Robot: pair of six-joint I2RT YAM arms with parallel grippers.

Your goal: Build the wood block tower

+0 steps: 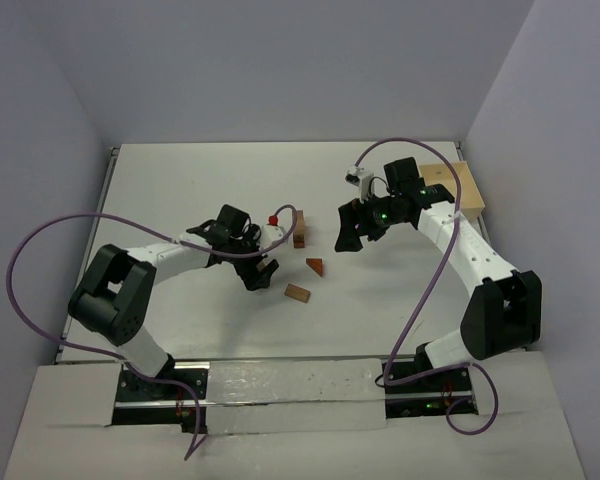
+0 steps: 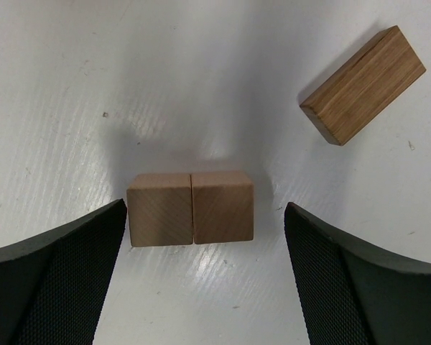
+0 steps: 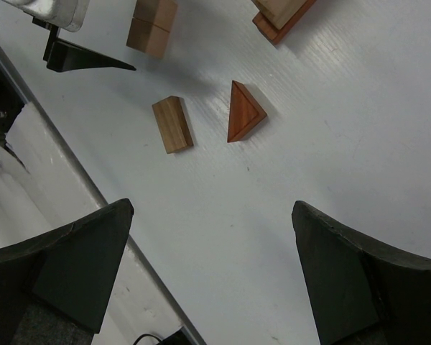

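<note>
Two tan cubes (image 2: 190, 208) lie side by side on the white table. My left gripper (image 2: 205, 215) is open and straddles them, its fingers (image 2: 57, 280) just outside each end and not pressing. A brown bar (image 2: 363, 85) lies beyond them to the right. In the top view my left gripper (image 1: 261, 268) covers the cubes. A tan block rests on a reddish bar (image 1: 299, 232), forming the low wood block tower. The red-brown wedge (image 1: 315, 266) and the bar (image 1: 297, 292) lie loose near it. My right gripper (image 1: 348, 235) hovers open and empty, well above the wedge (image 3: 244, 111).
A larger pale wooden box (image 1: 455, 188) stands at the back right behind the right arm. The table's near edge with its metal rail (image 3: 65, 154) runs down the left side of the right wrist view. Grey walls enclose the table on three sides.
</note>
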